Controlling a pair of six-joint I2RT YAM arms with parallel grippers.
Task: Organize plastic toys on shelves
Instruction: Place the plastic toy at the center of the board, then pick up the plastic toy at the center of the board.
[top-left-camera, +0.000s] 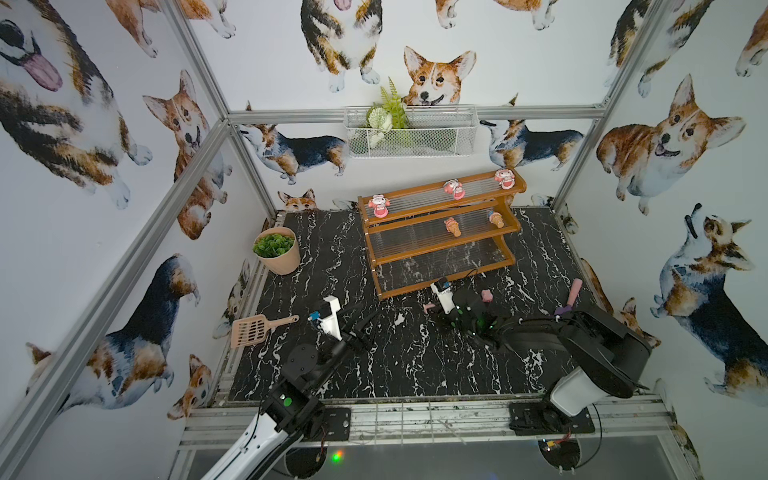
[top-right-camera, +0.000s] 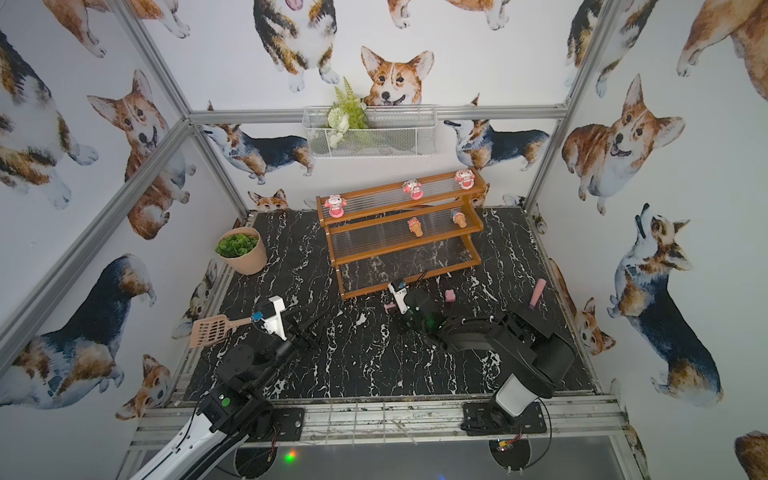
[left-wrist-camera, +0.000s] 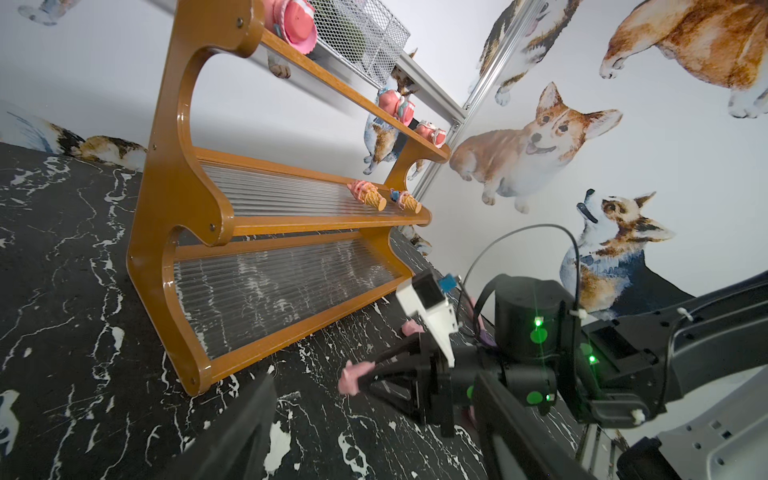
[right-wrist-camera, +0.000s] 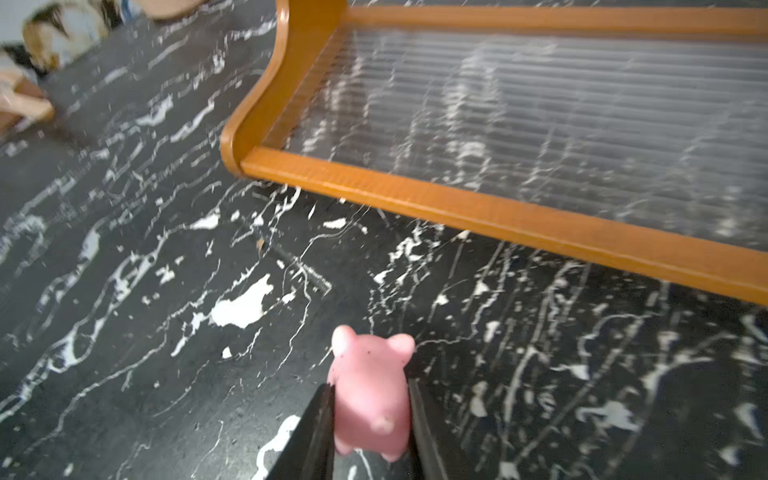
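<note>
The right pincer (right-wrist-camera: 370, 390) is clamped on a pink pig (right-wrist-camera: 372, 361), one black finger against each flank and the head pointing away from the wrist. That grip across the narrow body probably lets the toy go forward without twisting.

Just ahead of the tips sits the near corner of the shelves (top-left-camera: 446, 277), and the bottom tier (right-wrist-camera: 540, 124) is bare. That looks like the reason for the heading. Up beyond the pincer, three doll figurines (top-left-camera: 454, 189) line the top tier and two ice-cream cones (top-left-camera: 453, 226) lie on the middle one. Each kind seems to get its own level, so the pigs would take the lowest.

Whether the held pig is clear of the table (right-wrist-camera: 166, 332), the views don't settle. Back beside the pincer's wrist, a second pink pig (top-left-camera: 486, 296) lies on the table.

The left pincer (top-left-camera: 369, 330) hangs well off to the side, fingers spread with nothing between them, seemingly parked to leave the approach free.
</note>
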